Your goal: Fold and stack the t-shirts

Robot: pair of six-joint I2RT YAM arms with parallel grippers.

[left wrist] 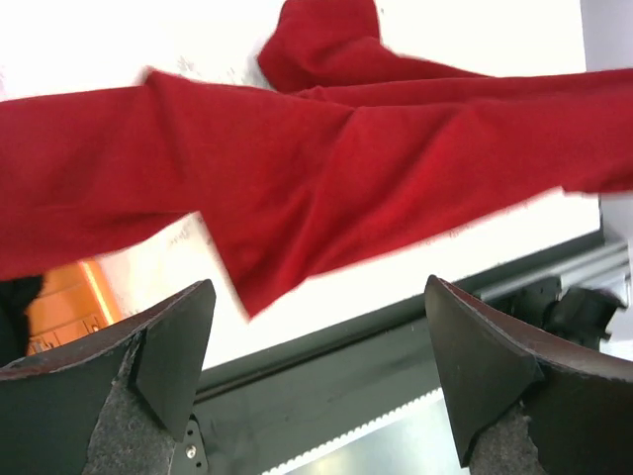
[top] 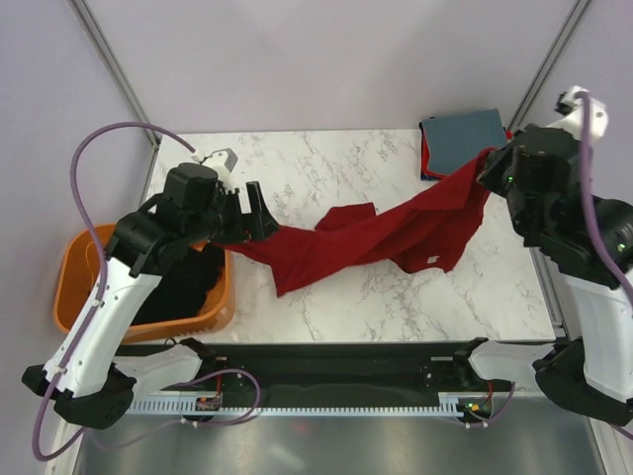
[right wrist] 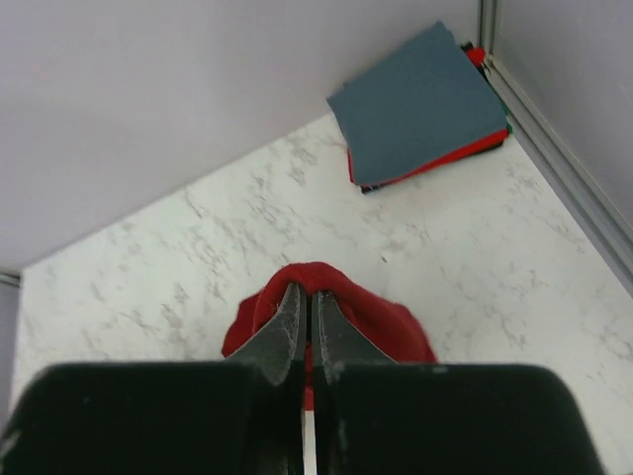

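Currently the dark red cloth t-shirt [top: 396, 233] is not folded at all. It lies rumpled and stretched across the middle of the bench [top: 326, 158], and its right end is lifted toward the far right corner. There my right gripper [top: 492, 168] is pinched tight on a bunch of it. My left gripper [top: 252, 220] has its jaws spread wide at the shirt's left end, near the left edge, with nothing between them.

Done so far, I judge, is the flat folded pile [top: 463, 139] in the far right corner, with a grey-blue shirt on top and a red one under it. Left to do are this red shirt and the black cloth shirt [top: 183, 282], which lies in the orange plastic basket [top: 79, 247] beside the bench's left edge.

The bench is white with grey marbling. Pale lilac walls [top: 326, 59] and thin metal posts [top: 114, 59] close it in.
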